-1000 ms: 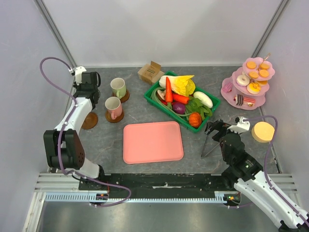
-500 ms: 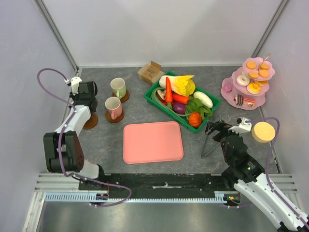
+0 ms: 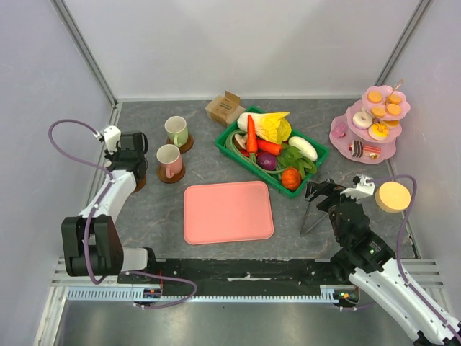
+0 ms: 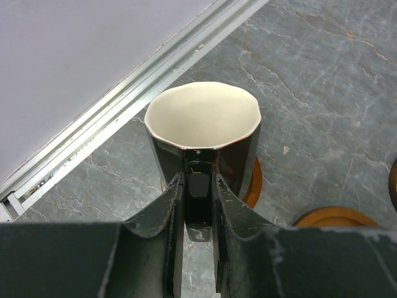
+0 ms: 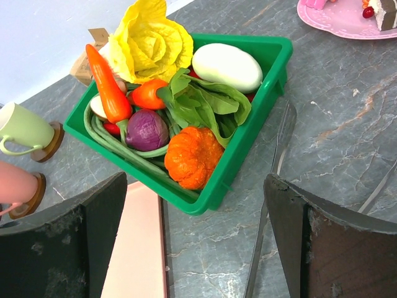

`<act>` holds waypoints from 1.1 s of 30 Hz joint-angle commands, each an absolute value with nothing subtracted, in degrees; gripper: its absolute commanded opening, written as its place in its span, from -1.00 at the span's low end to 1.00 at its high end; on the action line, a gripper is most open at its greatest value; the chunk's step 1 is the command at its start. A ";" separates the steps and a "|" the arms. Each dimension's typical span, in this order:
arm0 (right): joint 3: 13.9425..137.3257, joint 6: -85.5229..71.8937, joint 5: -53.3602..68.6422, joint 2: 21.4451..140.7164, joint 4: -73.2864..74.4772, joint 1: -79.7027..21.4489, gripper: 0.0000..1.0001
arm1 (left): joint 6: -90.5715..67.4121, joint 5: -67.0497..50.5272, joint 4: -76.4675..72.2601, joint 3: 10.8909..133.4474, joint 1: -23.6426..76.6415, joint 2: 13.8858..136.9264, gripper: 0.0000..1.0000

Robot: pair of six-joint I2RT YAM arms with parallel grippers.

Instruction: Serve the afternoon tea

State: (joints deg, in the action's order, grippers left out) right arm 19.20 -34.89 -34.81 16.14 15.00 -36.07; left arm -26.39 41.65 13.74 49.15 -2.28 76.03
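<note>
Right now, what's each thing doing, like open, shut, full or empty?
Black mug, upright, empty, gripped by its handle.
Left gripper, shut on that handle.
Right gripper, open.
Pink mug, upright, not held.
Green mug, upright, not held.
Pink tray, bare.
Green basket, full of vegetables.
Tiered stand, loaded with sweets.

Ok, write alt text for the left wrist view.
The left gripper holds a black mug, cream inside, by its handle between shut jaws, a brown coaster under it. Grey stone-look table, metal rail and white wall at left.
</note>
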 commanded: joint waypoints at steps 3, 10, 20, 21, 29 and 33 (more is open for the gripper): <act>19.25 -34.63 -34.10 15.47 13.01 -35.95 0.96 | -30.05 48.77 17.12 50.80 3.51 75.93 -0.96; 19.16 -34.63 -34.54 15.20 12.92 -35.86 0.96 | -37.53 48.60 22.15 48.34 3.52 76.82 -0.96; 19.07 -34.63 -34.28 14.68 12.83 -35.95 0.96 | -43.94 44.91 27.94 45.62 5.01 73.83 -0.71; 18.99 -34.72 -34.10 14.68 12.92 -35.95 0.96 | -44.82 44.48 28.47 45.01 5.18 73.22 -0.66; 18.90 -34.80 -33.75 13.98 13.09 -35.95 0.96 | -45.53 43.06 28.39 42.89 5.89 71.98 -0.50; 18.72 -34.89 -33.84 13.19 13.27 -35.95 0.96 | -44.91 43.86 28.74 44.12 5.89 74.52 -0.45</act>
